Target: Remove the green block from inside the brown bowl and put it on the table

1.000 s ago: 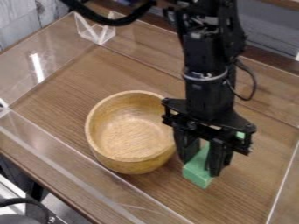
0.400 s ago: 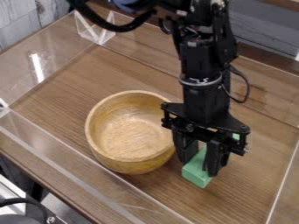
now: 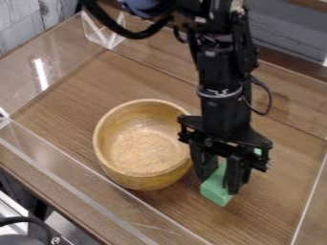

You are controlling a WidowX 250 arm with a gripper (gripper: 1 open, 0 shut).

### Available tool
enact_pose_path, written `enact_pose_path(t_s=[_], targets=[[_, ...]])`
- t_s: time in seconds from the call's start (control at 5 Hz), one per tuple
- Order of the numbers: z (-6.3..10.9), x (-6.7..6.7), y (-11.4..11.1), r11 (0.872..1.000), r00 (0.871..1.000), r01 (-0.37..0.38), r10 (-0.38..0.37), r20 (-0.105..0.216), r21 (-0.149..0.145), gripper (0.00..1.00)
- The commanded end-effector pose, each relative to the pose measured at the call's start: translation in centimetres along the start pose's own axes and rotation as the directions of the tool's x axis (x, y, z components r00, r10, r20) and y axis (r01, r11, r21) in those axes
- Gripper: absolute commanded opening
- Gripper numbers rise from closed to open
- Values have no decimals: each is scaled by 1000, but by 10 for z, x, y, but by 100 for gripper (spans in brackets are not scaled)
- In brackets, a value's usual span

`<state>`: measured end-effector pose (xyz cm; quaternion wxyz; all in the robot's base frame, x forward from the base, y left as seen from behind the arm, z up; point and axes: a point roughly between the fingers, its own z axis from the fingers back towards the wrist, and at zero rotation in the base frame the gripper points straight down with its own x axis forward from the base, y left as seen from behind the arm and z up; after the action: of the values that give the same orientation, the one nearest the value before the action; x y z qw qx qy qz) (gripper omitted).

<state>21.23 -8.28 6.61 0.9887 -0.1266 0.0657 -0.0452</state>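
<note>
Nearest you, toward the tabletop's (image 3: 90, 91) front edge: the green block (image 3: 217, 190), a flat bright-green bar, smooth and plain, lying lengthwise outside the bowl, just beside its right wall. Your gripper (image 3: 225, 177) is clamped on it from above, black fingers closed. Behind, left: the brown bowl (image 3: 144, 145), round, thick-walled wood, pale grainy inside.

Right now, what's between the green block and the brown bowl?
Nothing: in the camera view the green block, gripped by the end effector, sits right beside the brown bowl.
</note>
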Motion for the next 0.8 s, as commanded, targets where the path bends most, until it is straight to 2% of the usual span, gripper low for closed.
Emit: enact_pose_path(t_s=[0.0, 0.6], targets=[[7, 10, -1, 1000, 999, 9, -9, 42, -11, 0], [8, 13, 1, 1000, 999, 12, -11, 41, -26, 0]])
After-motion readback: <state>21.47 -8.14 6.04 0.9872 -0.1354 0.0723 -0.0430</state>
